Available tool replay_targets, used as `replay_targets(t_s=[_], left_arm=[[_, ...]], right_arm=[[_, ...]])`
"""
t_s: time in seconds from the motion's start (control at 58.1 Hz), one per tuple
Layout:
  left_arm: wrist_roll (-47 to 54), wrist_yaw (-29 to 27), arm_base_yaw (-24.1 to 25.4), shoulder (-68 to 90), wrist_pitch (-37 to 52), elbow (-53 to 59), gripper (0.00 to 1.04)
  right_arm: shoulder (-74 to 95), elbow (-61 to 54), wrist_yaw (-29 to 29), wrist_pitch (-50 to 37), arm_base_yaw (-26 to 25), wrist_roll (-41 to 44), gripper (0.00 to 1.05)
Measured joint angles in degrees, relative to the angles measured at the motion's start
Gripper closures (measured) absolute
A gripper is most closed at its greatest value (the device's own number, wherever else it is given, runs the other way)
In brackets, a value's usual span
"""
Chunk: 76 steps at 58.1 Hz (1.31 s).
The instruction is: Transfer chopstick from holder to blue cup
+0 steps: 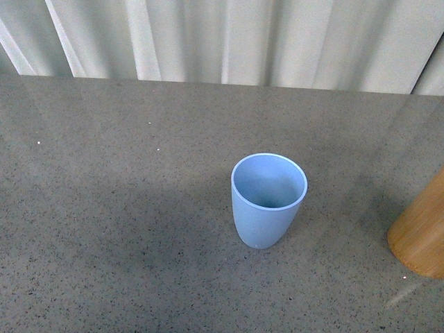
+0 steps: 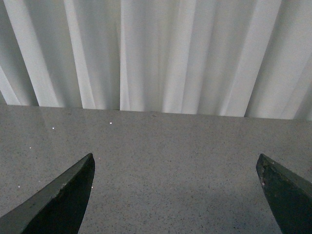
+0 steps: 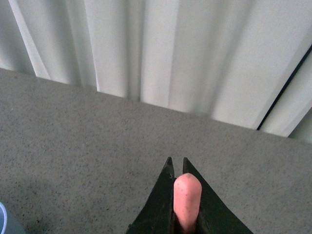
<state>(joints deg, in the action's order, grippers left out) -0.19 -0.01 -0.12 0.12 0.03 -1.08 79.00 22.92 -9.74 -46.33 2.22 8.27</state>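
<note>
Chopstick: one only, pinkish, its rounded end clamped between the two dark fingers of the right pincer, held above the grey speckled worktop. One blue cup stands upright near the middle of the worktop. One wooden holder stands well to its right, cut off by the edge of the front view. The left pincer hangs with its jaws wide apart, gripping nothing. Pale curtain hangs behind.
</note>
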Motion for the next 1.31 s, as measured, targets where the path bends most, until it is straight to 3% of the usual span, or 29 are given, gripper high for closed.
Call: replay_targets(t_s=[0.12,0.43,0.688,1.308], left_arm=[[0.0,0.0,0.0,0.0,0.0,0.0,0.07],[0.0,0.0,0.0,0.0,0.0,0.0,0.07],[0.0,0.0,0.0,0.0,0.0,0.0,0.07],[0.0,0.0,0.0,0.0,0.0,0.0,0.07]], right_arm=[[-5.57,1.77,1.4,2.69,1.6,1.42,1.03],[-11.39,13.2,5.79,9.03,13.86,-2.78,1.03],[-4.15,14.97,6.29,4.13,23.41,-7.89,1.03],[7.48,12.26,7.89,-4.42,27.63,-10.23,1.03]])
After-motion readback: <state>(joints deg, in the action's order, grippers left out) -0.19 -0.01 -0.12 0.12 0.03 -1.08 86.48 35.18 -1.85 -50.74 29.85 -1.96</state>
